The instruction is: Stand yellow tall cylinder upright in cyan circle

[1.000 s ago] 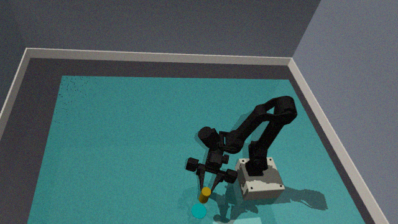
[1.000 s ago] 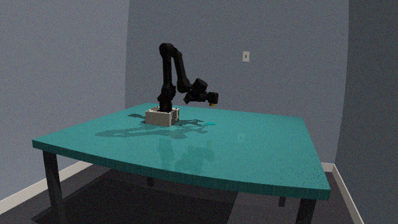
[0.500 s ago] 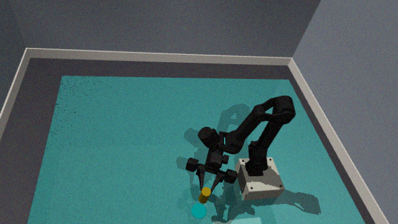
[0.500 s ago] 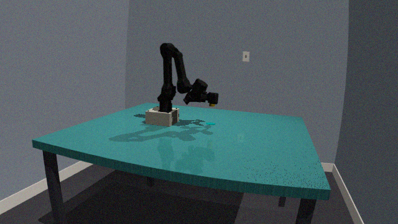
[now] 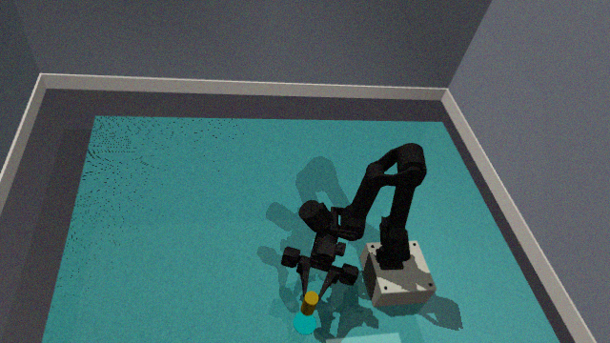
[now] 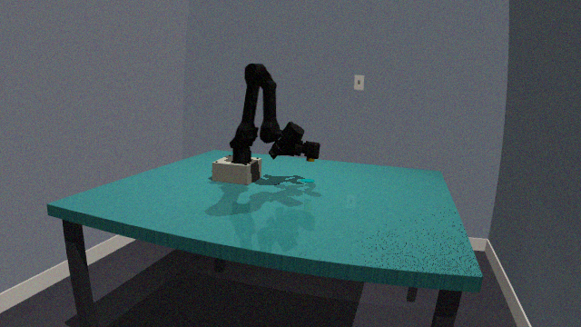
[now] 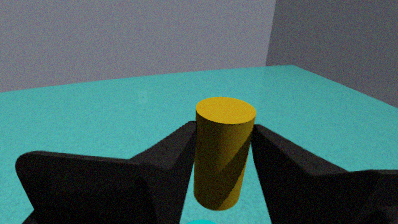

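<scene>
Gripper (image 5: 314, 292) is clamped on the yellow cylinder (image 5: 310, 303), one finger (image 7: 167, 150) on each side of it, both touching its wall. In the wrist view the cylinder (image 7: 222, 152) reads close to upright, flat top face showing, its bottom edge free of the table (image 7: 100, 115).

Relative to the cyan circle (image 5: 304, 324): the cylinder hangs in the air above it, not set down. From the top view it sits just on the arm side of the circle, lower end overlapping the circle's near rim in the picture. In the wrist view a sliver of the circle (image 7: 202, 221) shows right under the cylinder's base. From the side view the circle (image 6: 308, 181) lies on the table with the gripper (image 6: 311, 152) clearly above it; only the cylinder's (image 6: 310, 159) lower tip shows there.

Arm base box (image 5: 421, 291) stands on the table near the circle, apart from it.
</scene>
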`<state>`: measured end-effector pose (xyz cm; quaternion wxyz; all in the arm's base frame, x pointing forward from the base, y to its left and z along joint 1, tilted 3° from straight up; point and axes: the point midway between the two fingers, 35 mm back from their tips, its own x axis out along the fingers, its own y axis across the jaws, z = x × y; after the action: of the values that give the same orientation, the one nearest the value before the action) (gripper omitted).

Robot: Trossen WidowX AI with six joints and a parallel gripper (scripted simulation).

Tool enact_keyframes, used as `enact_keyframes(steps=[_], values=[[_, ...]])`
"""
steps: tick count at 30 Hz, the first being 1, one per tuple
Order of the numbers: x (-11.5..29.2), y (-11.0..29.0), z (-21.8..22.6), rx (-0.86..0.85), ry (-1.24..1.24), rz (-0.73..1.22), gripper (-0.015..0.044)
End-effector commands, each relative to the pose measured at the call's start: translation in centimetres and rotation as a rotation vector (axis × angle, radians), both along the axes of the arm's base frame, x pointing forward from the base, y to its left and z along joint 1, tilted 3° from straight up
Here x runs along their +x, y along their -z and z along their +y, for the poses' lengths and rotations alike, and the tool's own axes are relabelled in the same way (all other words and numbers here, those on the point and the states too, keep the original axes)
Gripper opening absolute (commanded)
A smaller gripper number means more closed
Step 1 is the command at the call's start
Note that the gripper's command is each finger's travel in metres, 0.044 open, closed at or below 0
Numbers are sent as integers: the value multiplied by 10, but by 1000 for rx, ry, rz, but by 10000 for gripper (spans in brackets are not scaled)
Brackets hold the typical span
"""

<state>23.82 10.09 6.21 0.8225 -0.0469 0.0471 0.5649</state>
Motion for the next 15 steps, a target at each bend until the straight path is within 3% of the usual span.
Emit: enact_keyframes(steps=[1, 15], values=[[0, 6, 0, 1, -4, -6, 105], [0, 32, -1, 1, -4, -5, 105]])
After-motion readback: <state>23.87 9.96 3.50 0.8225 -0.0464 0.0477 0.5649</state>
